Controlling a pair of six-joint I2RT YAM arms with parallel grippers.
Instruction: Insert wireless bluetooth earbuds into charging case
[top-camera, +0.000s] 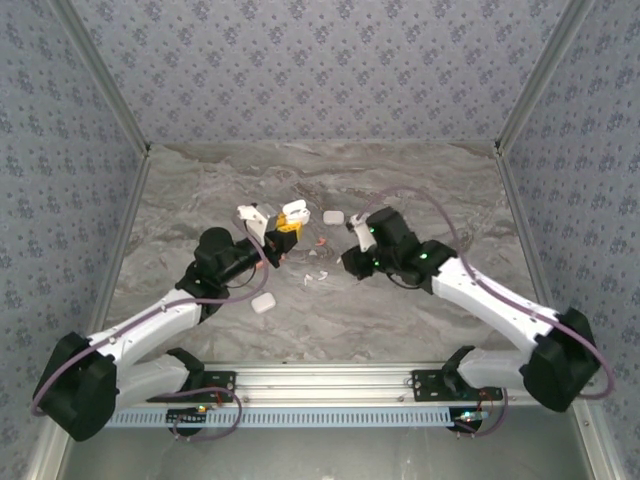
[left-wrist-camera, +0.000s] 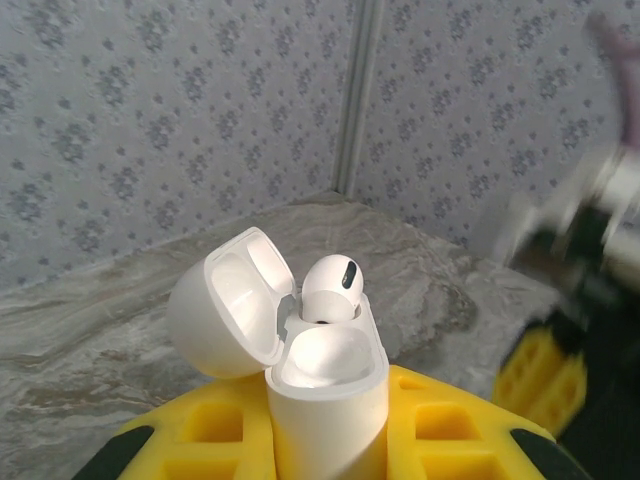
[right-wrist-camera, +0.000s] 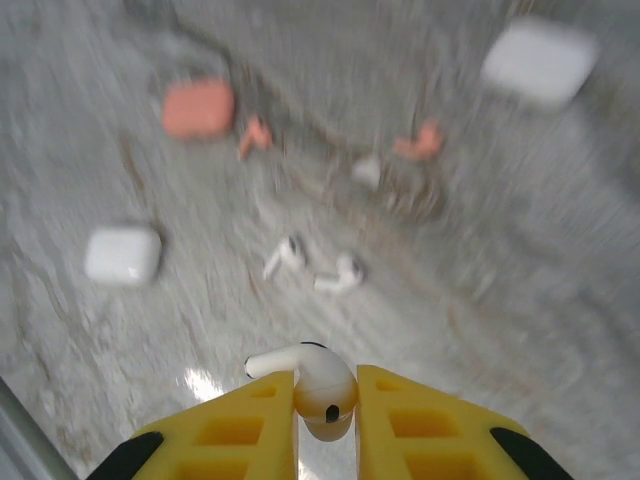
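My left gripper (left-wrist-camera: 325, 435) is shut on an open white charging case (left-wrist-camera: 325, 400), held upright with its lid (left-wrist-camera: 225, 300) swung back to the left. One white earbud (left-wrist-camera: 330, 285) sits in the case's far socket; the near socket is bare. From above, the case (top-camera: 293, 212) is near the table's middle. My right gripper (right-wrist-camera: 325, 410) is shut on a white earbud (right-wrist-camera: 320, 385), its stem pointing left, above the table. Two more white earbuds (right-wrist-camera: 287, 255) (right-wrist-camera: 340, 273) lie on the marble below it. From above, the right gripper (top-camera: 358, 238) is just right of the case.
On the marble table (right-wrist-camera: 520, 260) lie a salmon-orange case (right-wrist-camera: 198, 108), a white case (right-wrist-camera: 122, 255) at left, another white case (right-wrist-camera: 540, 62) at far right, and two orange earbuds (right-wrist-camera: 255, 135) (right-wrist-camera: 420, 142). Patterned walls (top-camera: 320, 70) close in the back and both sides.
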